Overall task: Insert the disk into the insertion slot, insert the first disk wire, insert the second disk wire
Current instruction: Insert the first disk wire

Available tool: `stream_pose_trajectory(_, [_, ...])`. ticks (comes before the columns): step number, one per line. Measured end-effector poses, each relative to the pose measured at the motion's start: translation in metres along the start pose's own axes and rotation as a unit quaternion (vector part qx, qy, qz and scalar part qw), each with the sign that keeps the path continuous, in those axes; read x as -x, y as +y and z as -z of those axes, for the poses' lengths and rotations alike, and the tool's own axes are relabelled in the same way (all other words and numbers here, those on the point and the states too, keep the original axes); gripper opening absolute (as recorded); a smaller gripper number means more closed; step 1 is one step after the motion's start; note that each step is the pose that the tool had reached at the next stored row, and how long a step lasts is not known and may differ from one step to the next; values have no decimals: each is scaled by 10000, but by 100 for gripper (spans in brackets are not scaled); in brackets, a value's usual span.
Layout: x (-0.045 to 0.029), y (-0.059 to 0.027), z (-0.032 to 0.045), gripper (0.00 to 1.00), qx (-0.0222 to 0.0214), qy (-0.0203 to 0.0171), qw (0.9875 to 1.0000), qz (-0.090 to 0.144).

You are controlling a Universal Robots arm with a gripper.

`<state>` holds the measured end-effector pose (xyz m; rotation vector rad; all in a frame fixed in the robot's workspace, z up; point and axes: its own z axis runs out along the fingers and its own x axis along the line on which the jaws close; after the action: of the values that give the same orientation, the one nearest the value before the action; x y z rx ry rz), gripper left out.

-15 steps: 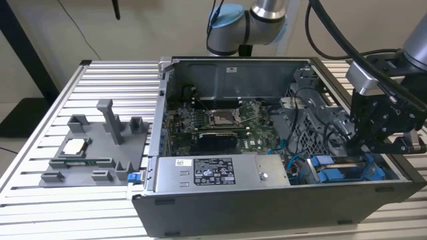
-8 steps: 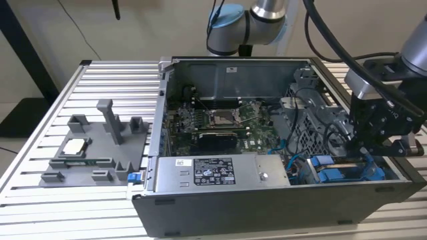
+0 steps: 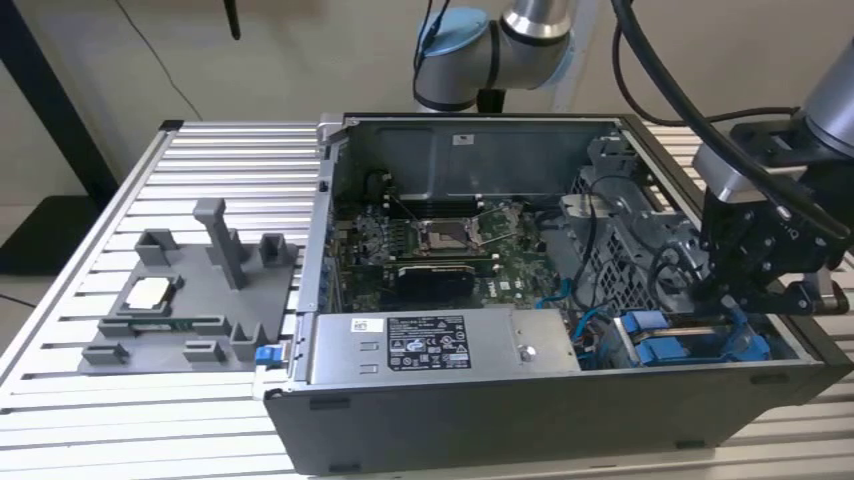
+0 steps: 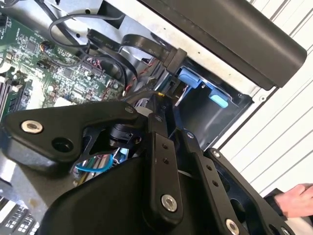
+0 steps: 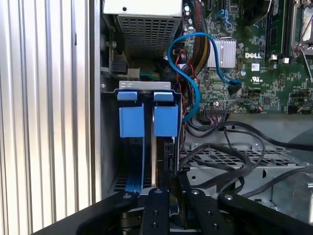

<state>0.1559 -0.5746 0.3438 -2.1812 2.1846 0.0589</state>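
One slatted metal table (image 3: 80,400) carries everything. On it, toward the exterior view's right, lies an open computer case (image 3: 534,420), lid off. It holds a green motherboard (image 3: 441,250), a grey labelled power-supply box (image 3: 441,345) along the near wall, a perforated metal cage (image 5: 220,159) draped with black cables (image 5: 234,152), and, in the near corner at the exterior view's right, the insertion slot (image 5: 108,147). At the exterior view's left sits a grey plastic fixture tray (image 3: 200,300). It holds a pale square part (image 3: 150,292) and a thin green strip (image 3: 187,322) in its pockets. In the first wrist view the slot shows two blue tabs (image 5: 146,120) side by side at its mouth. The disk (image 5: 135,171) stands edge-on inside the slot, its blue carrier frame running down from one tab. A blue data cable (image 5: 193,83) loops from the motherboard toward the slot's mouth. The gripper (image 3: 727,305) hangs directly over the slot. In the first wrist view it (image 5: 171,188) sits at the slot's rim just beside the disk's edge, and touching or apart I cannot tell. It is nearly closed; whether it is pinching anything, I also cannot tell. A person's hand (image 4: 297,200) shows beside the case in the second wrist view.
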Motion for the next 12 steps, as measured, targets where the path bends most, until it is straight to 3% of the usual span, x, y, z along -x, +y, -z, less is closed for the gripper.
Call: stream_pose_trajectory(12, [-2,-13,-40,19,0,-12,10000,0])
